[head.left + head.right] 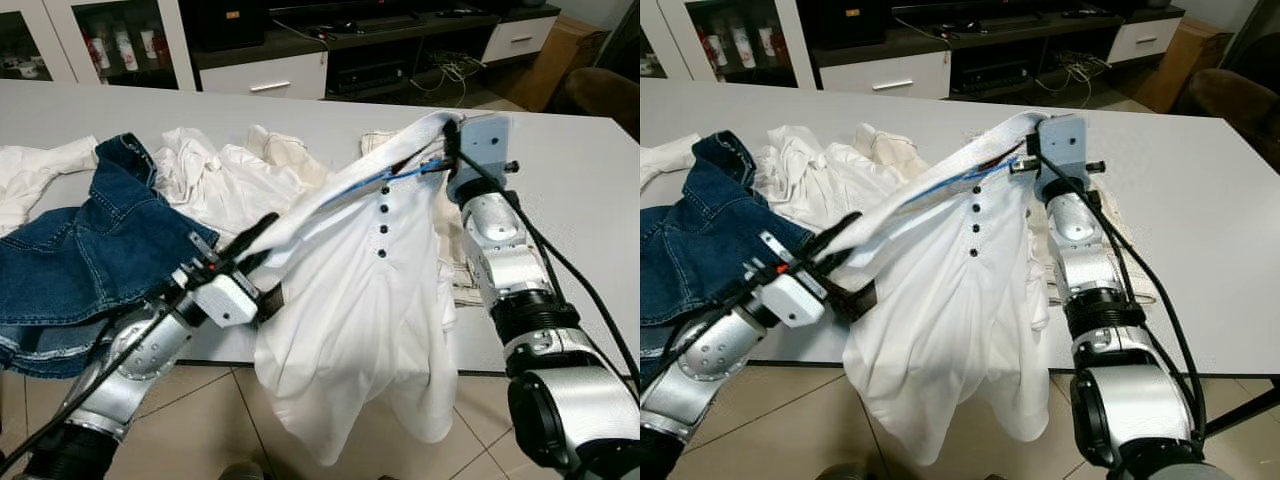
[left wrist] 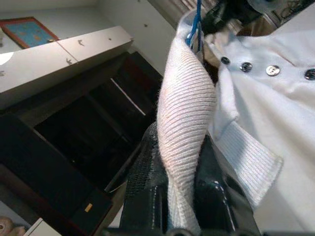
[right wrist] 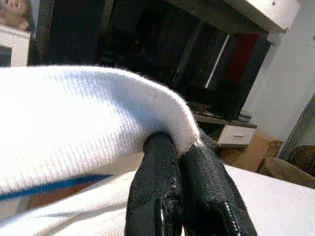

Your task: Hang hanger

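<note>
Hanger point(image 1: 375, 180) sits inside the white shirt point(image 1: 350, 300), held up btwn my end effectors. Left end effector point(image 1: 262, 228) and right end effector point(image 1: 447, 135) are both clamped on its collar. Next, prob find a rail.

One white shirt point(image 1: 350, 300), one blue hanger point(image 1: 385, 178), perhaps

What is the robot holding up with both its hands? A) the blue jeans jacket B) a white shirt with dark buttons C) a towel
B: both grippers, left and right, pinch the collar of the white shirt, whose dark buttons show down its front.
</note>
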`<state>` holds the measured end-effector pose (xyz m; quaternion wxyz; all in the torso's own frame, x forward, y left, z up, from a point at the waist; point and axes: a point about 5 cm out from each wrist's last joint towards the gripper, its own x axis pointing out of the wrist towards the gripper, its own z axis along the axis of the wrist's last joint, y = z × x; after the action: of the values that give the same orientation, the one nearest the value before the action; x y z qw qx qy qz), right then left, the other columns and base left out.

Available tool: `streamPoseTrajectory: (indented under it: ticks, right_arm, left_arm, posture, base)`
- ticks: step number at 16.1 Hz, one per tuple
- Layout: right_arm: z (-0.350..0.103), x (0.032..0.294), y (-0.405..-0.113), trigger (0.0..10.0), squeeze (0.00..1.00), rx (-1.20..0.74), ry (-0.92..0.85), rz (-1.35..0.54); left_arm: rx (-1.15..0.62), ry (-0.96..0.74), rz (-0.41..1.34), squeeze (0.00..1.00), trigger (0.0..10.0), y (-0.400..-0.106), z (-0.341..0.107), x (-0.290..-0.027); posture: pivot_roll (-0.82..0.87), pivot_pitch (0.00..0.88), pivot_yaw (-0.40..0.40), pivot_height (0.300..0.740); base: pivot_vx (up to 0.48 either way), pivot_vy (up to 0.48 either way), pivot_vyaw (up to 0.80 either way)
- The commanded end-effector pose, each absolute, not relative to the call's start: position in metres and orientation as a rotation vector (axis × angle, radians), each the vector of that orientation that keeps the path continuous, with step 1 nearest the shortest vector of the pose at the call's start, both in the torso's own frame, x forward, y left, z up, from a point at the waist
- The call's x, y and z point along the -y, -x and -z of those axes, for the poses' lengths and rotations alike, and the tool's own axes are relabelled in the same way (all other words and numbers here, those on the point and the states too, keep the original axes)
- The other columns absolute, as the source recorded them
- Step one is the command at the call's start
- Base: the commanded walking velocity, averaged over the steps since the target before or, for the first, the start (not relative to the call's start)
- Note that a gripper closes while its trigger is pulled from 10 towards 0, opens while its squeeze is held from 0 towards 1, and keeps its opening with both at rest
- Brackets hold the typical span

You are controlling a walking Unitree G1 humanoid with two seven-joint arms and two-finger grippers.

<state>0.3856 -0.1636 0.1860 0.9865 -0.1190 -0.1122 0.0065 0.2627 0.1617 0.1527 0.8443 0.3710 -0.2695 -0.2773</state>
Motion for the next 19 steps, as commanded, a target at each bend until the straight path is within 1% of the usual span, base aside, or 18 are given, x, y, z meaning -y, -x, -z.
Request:
streamPoseTrajectory:
  ticks: [1, 3, 4, 5, 6, 9, 10, 11, 12, 14, 15, 17, 18, 19]
  right_arm:
    - [-0.193, 0.191, -0.388, 0.0, 0.0, 0.212, 0.241, 0.112]
    - [-0.193, 0.202, -0.387, 0.0, 0.0, 0.206, 0.246, 0.175]
    - [-0.194, 0.214, -0.386, 0.0, 0.0, 0.196, 0.244, 0.252]
    - [-0.194, 0.214, -0.386, 0.0, 0.0, 0.196, 0.244, 0.252]
    - [-0.193, 0.228, -0.385, 0.0, 0.0, 0.185, 0.245, 0.33]
    - [-0.194, 0.245, -0.381, 0.0, 0.0, 0.18, 0.257, 0.441]
    - [-0.196, 0.252, -0.38, 0.0, 0.0, 0.186, 0.271, 0.493]
    - [-0.195, 0.252, -0.381, 0.0, 0.0, 0.176, 0.273, 0.488]
    - [-0.19, 0.248, -0.383, 0.0, 0.0, 0.142, 0.266, 0.446]
    - [-0.184, 0.243, -0.385, 0.0, 0.0, 0.112, 0.267, 0.412]
    - [-0.179, 0.241, -0.385, 0.0, 0.0, 0.088, 0.261, 0.402]
    - [-0.174, 0.239, -0.385, 0.0, 0.0, 0.067, 0.248, 0.376]
    - [-0.171, 0.233, -0.386, 0.0, 0.0, 0.049, 0.232, 0.333]
    - [-0.164, 0.216, -0.389, 0.0, 0.0, 0.023, 0.188, 0.219]
  left_arm:
    - [0.612, -0.777, 0.557, 0.0, 10.0, -0.262, -0.164, -0.17]
    - [0.607, -0.772, 0.582, 0.0, 10.0, -0.26, -0.161, -0.169]
    - [0.597, -0.766, 0.606, 0.0, 10.0, -0.257, -0.158, -0.168]
    - [0.597, -0.766, 0.606, 0.0, 10.0, -0.257, -0.158, -0.168]
    - [0.592, -0.749, 0.619, 0.0, 10.0, -0.255, -0.157, -0.168]
    - [0.593, -0.71, 0.632, 0.0, 10.0, -0.253, -0.16, -0.168]
    - [0.612, -0.66, 0.643, 0.0, 10.0, -0.253, -0.166, -0.164]
    - [0.626, -0.631, 0.658, 0.0, 10.0, -0.251, -0.169, -0.159]
    - [0.642, -0.586, 0.665, 0.0, 10.0, -0.25, -0.173, -0.153]
    - [0.661, -0.526, 0.659, 0.0, 10.0, -0.25, -0.181, -0.149]
    - [0.67, -0.476, 0.649, 0.0, 10.0, -0.251, -0.188, -0.148]
    - [0.663, -0.454, 0.644, 0.0, 10.0, -0.252, -0.19, -0.149]
    - [0.655, -0.45, 0.646, 0.0, 10.0, -0.252, -0.19, -0.15]
    - [0.646, -0.426, 0.646, 0.0, 10.0, -0.252, -0.189, -0.149]
  posture:
    - [0.19, 0.006, -0.06, 0.74]
    - [0.19, 0.006, -0.06, 0.74]
    - [0.19, 0.006, -0.06, 0.74]
    - [0.19, 0.006, -0.06, 0.74]
    - [0.19, 0.006, -0.06, 0.74]
    - [0.19, 0.009, -0.054, 0.74]
    - [0.19, 0.009, -0.054, 0.74]
    - [0.19, 0.009, -0.054, 0.74]
    - [0.19, 0.009, -0.054, 0.74]
    - [0.2, 0.006, -0.049, 0.74]
    - [0.2, 0.005, -0.049, 0.74]
    - [0.2, 0.005, -0.049, 0.74]
    - [0.2, 0.005, -0.049, 0.74]
    - [0.2, 0.006, -0.049, 0.74]
  base:
    - [0.0, 0.0, 0.0]
    - [0.0, 0.0, 0.0]
    - [0.0, 0.0, 0.0]
    - [0.0, 0.0, 0.0]
    - [0.0, 0.0, 0.0]
    - [0.0, 0.0, 0.0]
    - [0.0, 0.0, 0.0]
    - [0.0, 0.0, 0.0]
    - [0.0, 0.0, 0.0]
    - [0.0, 0.0, 0.0]
    - [0.0, 0.0, 0.0]
    - [0.0, 0.0, 0.0]
    - [0.0, 0.0, 0.0]
    - [0.0, 0.0, 0.0]
